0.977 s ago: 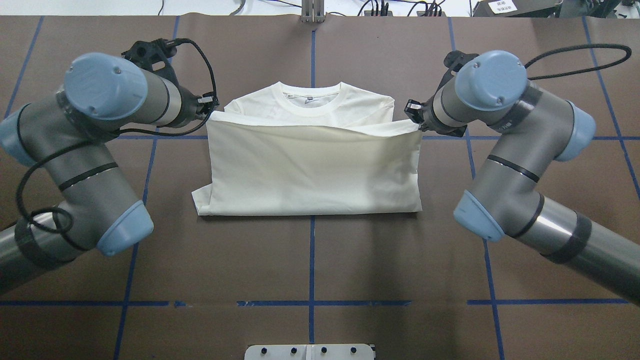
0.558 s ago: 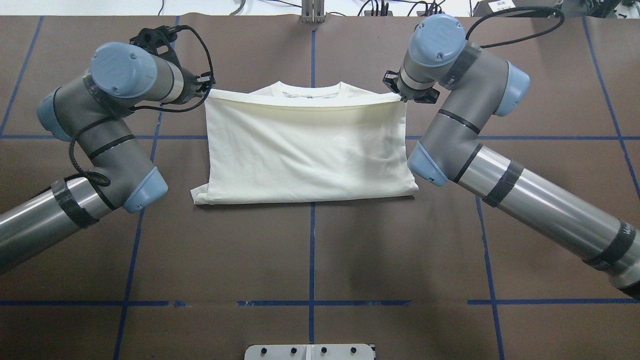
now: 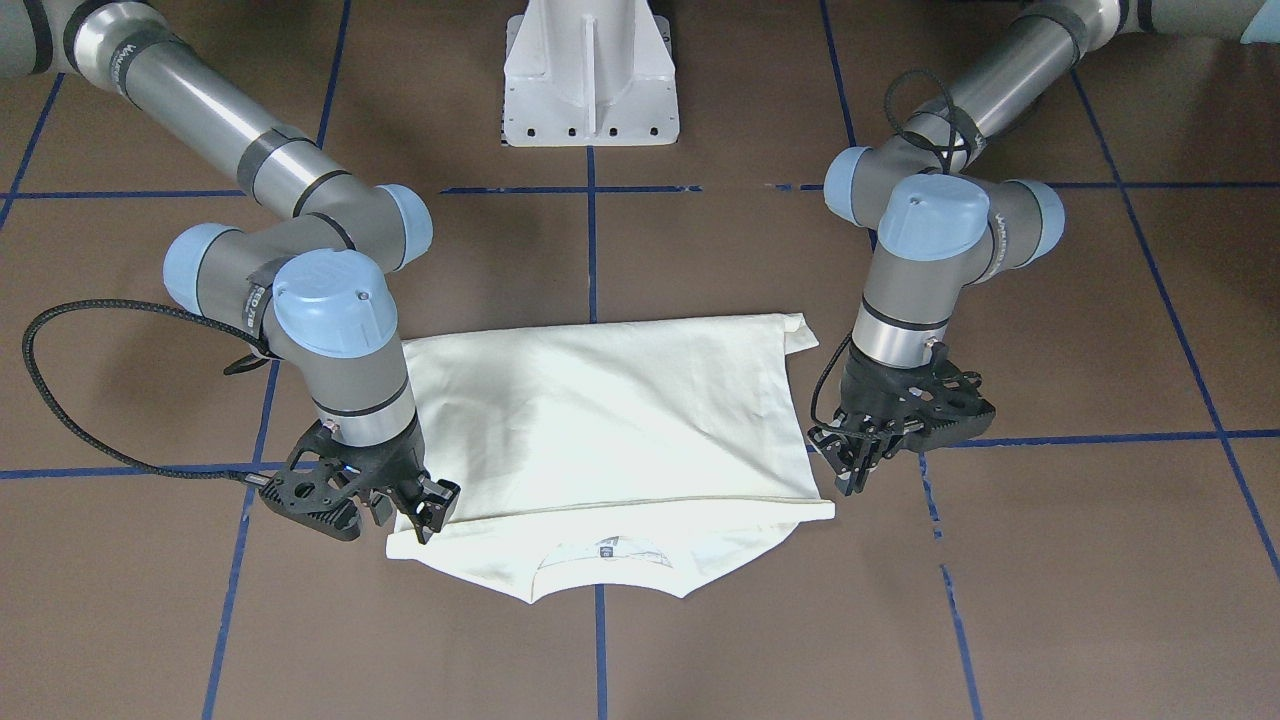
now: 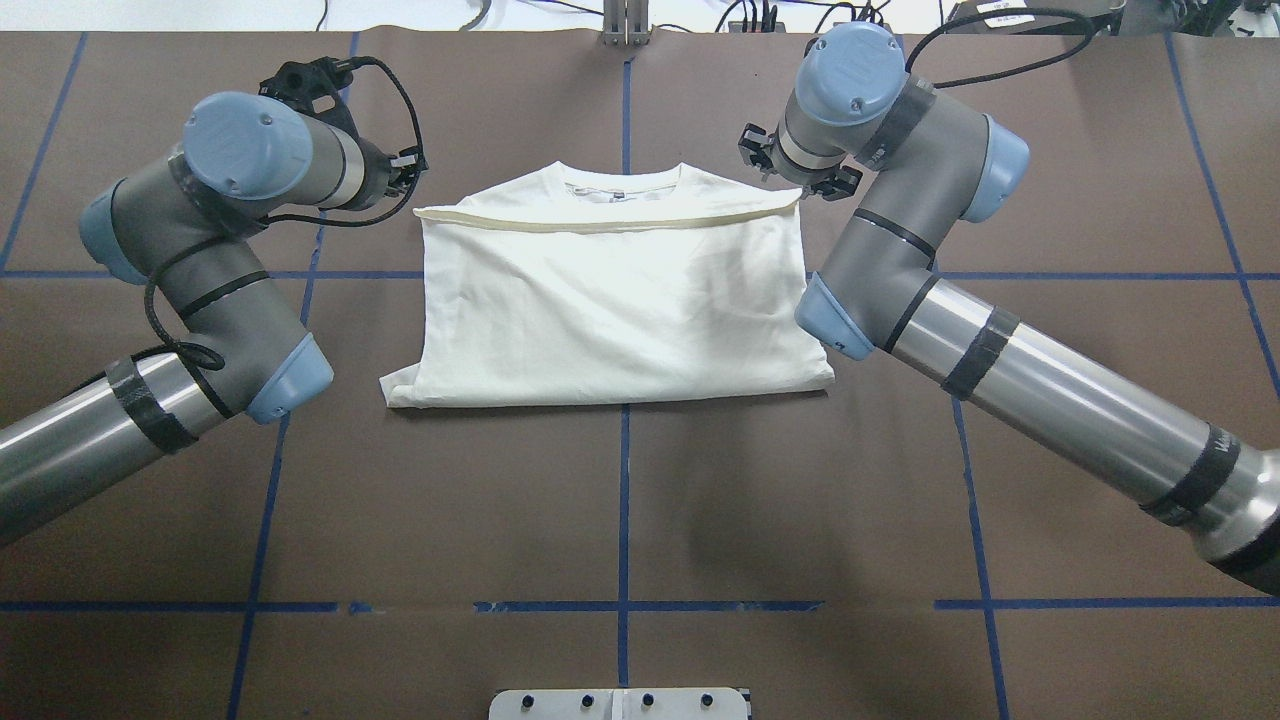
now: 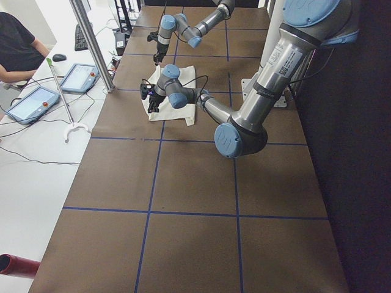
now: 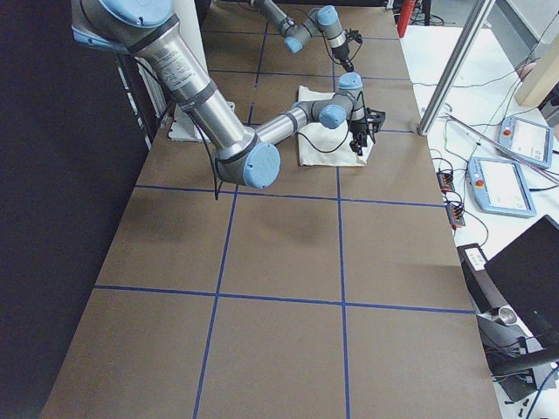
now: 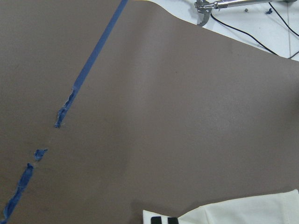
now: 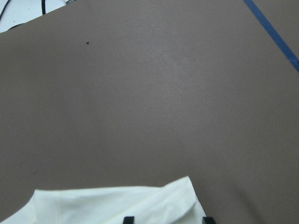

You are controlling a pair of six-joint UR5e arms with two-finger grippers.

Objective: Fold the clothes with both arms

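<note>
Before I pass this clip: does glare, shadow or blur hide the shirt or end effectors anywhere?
Overhead exterior: sharp; T-shirt bright, wrinkles readable; soft shadow on the table. Front-facing: grey shadow on the shirt; left end effector and right end effector crisp. Wrist views: cloth nearly blown out at the bottom edge.

Bright, even overhead lighting. Soft shadows lie on the surface [image 4: 700, 500]. Glare streaks the right arm [image 4: 1060, 400]. Focus is sharp.

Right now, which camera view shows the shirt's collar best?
Exterior front-facing: the collar lies nearest that camera, its label visible. Overhead exterior shows it smaller, beyond the folded hem. In the side views it is too small to make out; the wrist views miss it.
</note>
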